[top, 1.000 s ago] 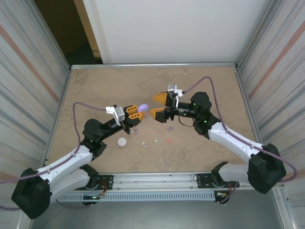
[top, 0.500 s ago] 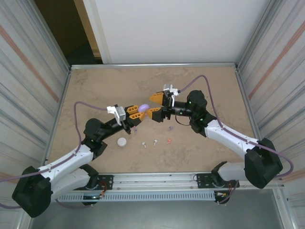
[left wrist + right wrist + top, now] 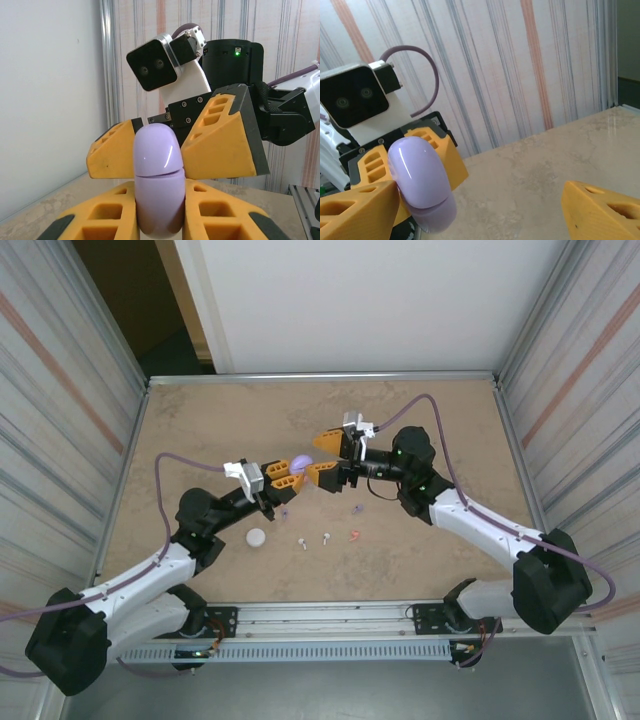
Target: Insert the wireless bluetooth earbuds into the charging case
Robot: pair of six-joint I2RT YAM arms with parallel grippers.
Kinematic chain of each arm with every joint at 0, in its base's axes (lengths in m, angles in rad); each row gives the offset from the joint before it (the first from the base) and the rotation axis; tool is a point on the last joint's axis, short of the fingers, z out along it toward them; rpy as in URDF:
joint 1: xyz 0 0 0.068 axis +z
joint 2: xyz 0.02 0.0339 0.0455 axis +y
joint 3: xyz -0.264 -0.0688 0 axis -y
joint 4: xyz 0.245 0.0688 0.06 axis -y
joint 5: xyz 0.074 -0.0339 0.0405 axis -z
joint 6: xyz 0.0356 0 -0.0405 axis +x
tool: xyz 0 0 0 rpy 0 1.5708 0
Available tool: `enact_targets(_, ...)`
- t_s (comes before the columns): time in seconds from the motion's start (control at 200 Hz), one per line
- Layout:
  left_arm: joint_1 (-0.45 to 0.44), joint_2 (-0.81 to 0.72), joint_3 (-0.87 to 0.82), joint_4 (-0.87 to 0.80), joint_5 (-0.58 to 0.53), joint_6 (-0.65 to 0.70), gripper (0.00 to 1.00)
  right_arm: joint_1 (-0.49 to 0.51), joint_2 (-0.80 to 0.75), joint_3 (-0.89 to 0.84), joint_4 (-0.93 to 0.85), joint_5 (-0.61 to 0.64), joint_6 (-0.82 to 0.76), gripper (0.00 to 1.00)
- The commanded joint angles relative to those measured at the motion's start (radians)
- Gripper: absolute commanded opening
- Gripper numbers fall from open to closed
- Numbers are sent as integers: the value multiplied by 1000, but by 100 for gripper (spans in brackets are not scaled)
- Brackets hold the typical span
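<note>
Top external shows you your left gripper (image 3: 291,476) clamped shut on the purple charging case (image 3: 302,462) above the table (image 3: 200,420), your right gripper (image 3: 313,458) spread wide with a finger on either side of the case's lid, and the earbuds (image 3: 325,537) lying loose on the tabletop nearer the bases.

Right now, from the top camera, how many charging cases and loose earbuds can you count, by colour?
Purple charging case: 1
White charging case: 1
White earbuds: 2
Purple earbuds: 2
Coral-pink earbud: 1
Total: 7 I can make out; the earbuds are tiny.
</note>
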Motion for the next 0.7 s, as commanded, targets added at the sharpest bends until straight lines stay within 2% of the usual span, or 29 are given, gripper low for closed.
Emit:
enact_targets(0.0,-7,0,5,44,38,19,0,-17,11,42,30,17,-5,83)
enact_targets(0.697,-7,1,11,9,34,27,0,-22,5,64,23,-2,1,83)
